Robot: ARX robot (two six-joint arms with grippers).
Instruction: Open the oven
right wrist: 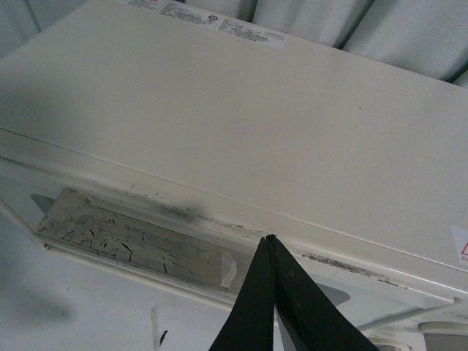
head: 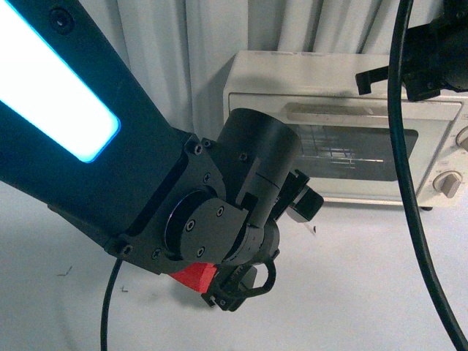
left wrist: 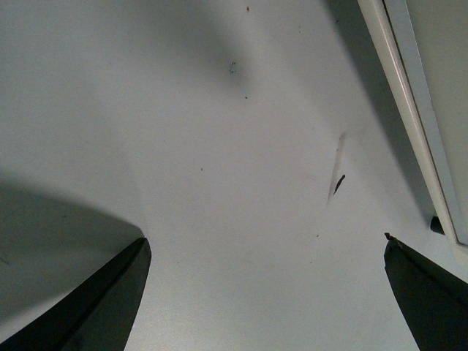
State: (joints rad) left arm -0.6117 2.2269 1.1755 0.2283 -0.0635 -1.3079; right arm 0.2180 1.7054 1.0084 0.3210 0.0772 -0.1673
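Observation:
The cream-white oven (head: 344, 139) stands at the back right of the table, its glass door closed, with round knobs (head: 447, 183) on its right side. My right gripper (head: 364, 82) is shut with nothing in it and hovers at the oven's top front edge. In the right wrist view its closed tips (right wrist: 272, 241) sit just above the door's bar handle (right wrist: 131, 241), which carries worn tape, and the oven top (right wrist: 219, 110) fills the picture. My left gripper (head: 234, 296) points down at the table, open and empty (left wrist: 267, 292), with the oven's lower edge (left wrist: 417, 110) beside it.
My bulky left arm (head: 146, 183) fills the foreground and hides the oven's left part. A black cable (head: 406, 183) hangs across the oven's front. A pale curtain (head: 183, 44) closes off the back. The white table (head: 351, 292) carries small dark marks (left wrist: 338, 183).

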